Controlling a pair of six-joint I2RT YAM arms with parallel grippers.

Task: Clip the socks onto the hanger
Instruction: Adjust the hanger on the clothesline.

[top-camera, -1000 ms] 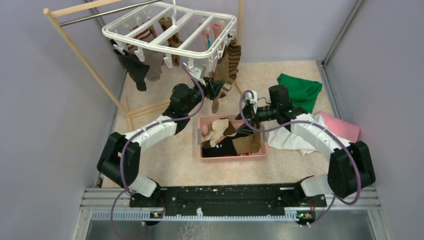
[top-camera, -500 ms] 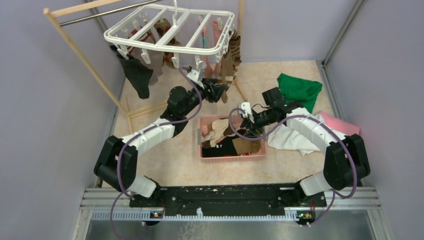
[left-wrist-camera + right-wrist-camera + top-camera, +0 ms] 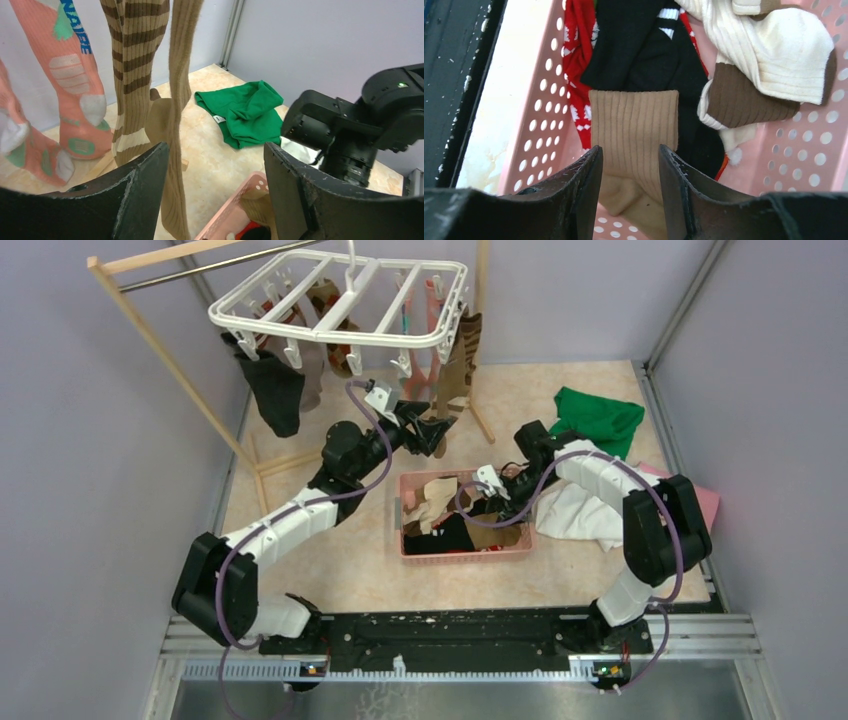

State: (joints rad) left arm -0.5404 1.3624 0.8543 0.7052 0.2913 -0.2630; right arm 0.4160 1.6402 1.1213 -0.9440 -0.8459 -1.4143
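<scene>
The white grid hanger [image 3: 340, 302] hangs at the back with several socks clipped under it: a black one [image 3: 275, 390], pink-teal ones [image 3: 70, 75], a brown-cream striped one [image 3: 134, 65] and a plain brown one [image 3: 177, 115]. My left gripper [image 3: 432, 430] is open below the hanger, beside the plain brown sock, which hangs just inside the left finger. My right gripper [image 3: 497, 495] is open low over the pink basket [image 3: 465, 552]. A beige ribbed sock [image 3: 634, 130] lies between and under its fingers, among black, red-patterned and cream-brown socks.
A wooden rack [image 3: 160, 340] with a metal rod holds the hanger. A green cloth [image 3: 600, 420], a white cloth [image 3: 575, 515] and a pink cloth [image 3: 700, 495] lie on the floor to the right of the basket.
The left gripper rose and shifted slightly toward the front, letting go of the sock that now hangs from the hanger. The right gripper turned and came down low over the basket. The hanger swayed.
</scene>
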